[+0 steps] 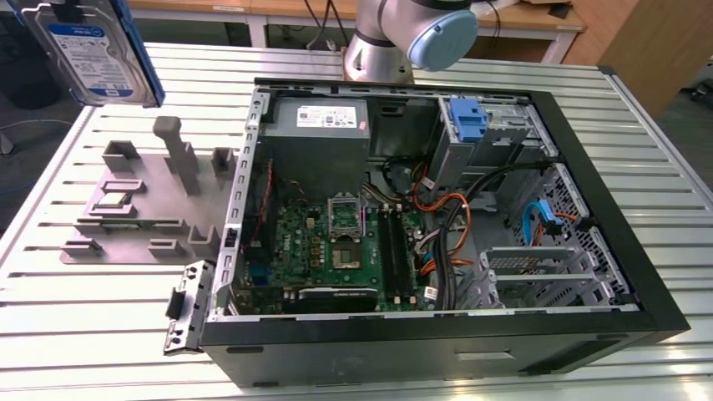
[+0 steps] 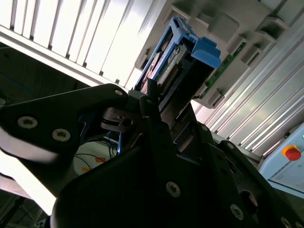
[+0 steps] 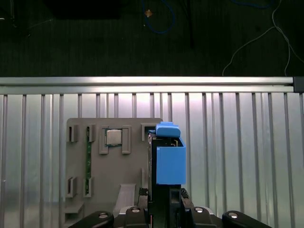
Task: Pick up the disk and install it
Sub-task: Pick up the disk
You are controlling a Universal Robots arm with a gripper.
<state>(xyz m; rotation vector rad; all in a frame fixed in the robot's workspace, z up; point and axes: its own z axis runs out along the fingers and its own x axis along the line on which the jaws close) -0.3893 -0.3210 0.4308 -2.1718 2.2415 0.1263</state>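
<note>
The disk [image 1: 95, 54], silver with a white-and-blue label and a blue carrier frame, hangs high over the far left corner of the table in the exterior view. In both wrist views my gripper [image 3: 164, 202] [image 2: 154, 111] is shut on the disk [image 3: 169, 161] [image 2: 183, 59], which stands edge-on between the fingers. It is lifted clear above the grey holder plate [image 3: 95, 190] [image 1: 139, 221]. The open computer case [image 1: 240, 338] lies to the exterior view's right of the disk.
The holder plate carries upright posts [image 1: 179, 154], a small chip [image 3: 113, 137] and a memory stick [image 3: 88, 152]. Inside the case are a motherboard [image 1: 334, 251], a blue bracket [image 1: 470, 125], a grey metal cage [image 1: 535, 271] and cables. The arm's base [image 1: 407, 38] stands behind the case.
</note>
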